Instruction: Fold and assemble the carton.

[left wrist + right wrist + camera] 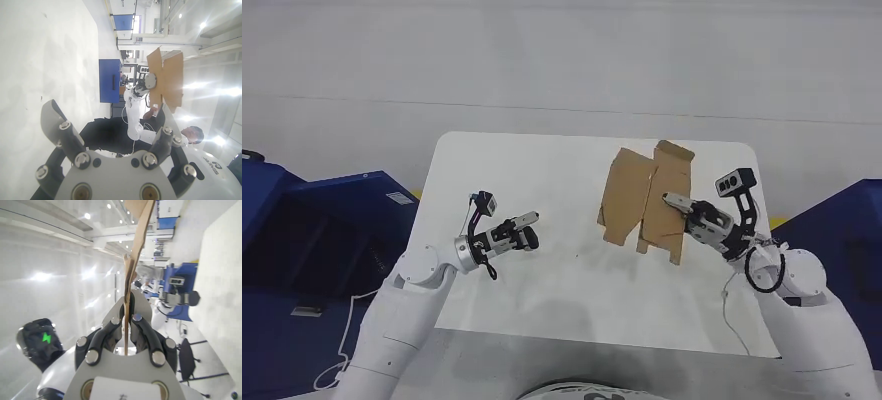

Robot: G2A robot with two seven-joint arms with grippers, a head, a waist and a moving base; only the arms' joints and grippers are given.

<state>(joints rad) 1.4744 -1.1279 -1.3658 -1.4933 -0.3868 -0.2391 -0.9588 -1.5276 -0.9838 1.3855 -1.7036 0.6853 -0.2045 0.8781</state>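
One sign for you: a green lightning-bolt symbol (45,337) glowing on the black rounded module (36,349) near your right gripper (127,301).

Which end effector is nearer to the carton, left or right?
Right. The right end effector is shut on the carton at its edge; the left end effector is open, apart from it.

the left arm (402,300) and right arm (817,325) were glossy white, with rounded joints and black wrist sections. from above, a small camera (734,183) on a black bracket sat at one o'clock from the right gripper (669,199). each gripper had a pale grey base plate, black link bars and silver screws (81,160). a black module bore a green lightning mark (46,337).
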